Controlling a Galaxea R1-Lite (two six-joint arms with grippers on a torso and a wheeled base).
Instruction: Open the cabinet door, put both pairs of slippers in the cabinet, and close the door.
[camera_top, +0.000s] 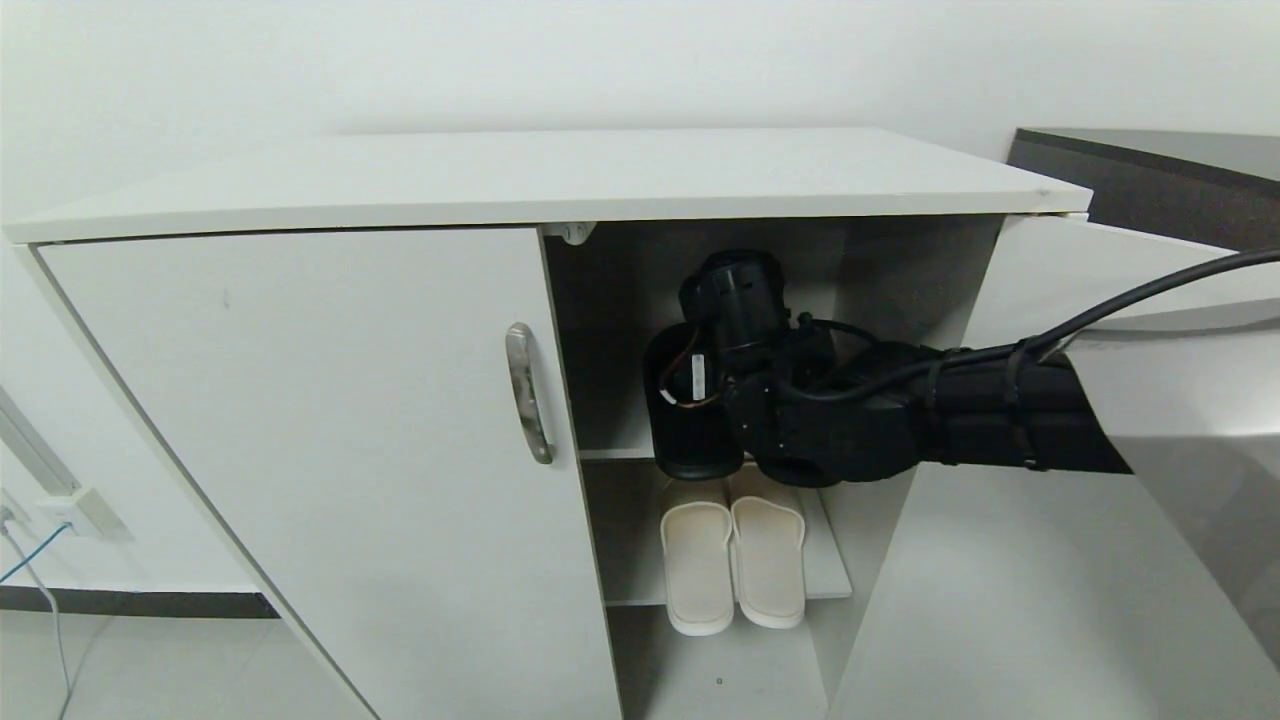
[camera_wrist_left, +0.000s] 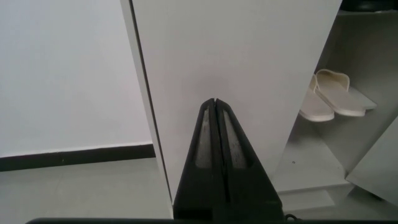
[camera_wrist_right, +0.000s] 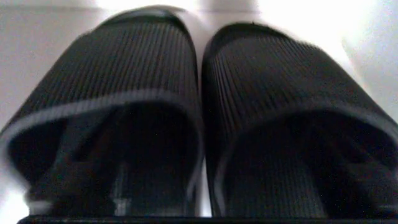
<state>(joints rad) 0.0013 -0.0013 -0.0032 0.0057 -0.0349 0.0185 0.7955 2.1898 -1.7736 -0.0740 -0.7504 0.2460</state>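
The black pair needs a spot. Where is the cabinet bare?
Bare: the white cabinet's floor under the cream slippers, and the top shelf's strip beside the closed door. Crowded: around the right gripper holding black ribbed slippers.

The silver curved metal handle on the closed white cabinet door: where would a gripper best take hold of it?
Probably at the middle of the silver curved metal handle, coming from the front. It stands upright and bows out from the closed white cabinet door, so the gap behind looks widest there.
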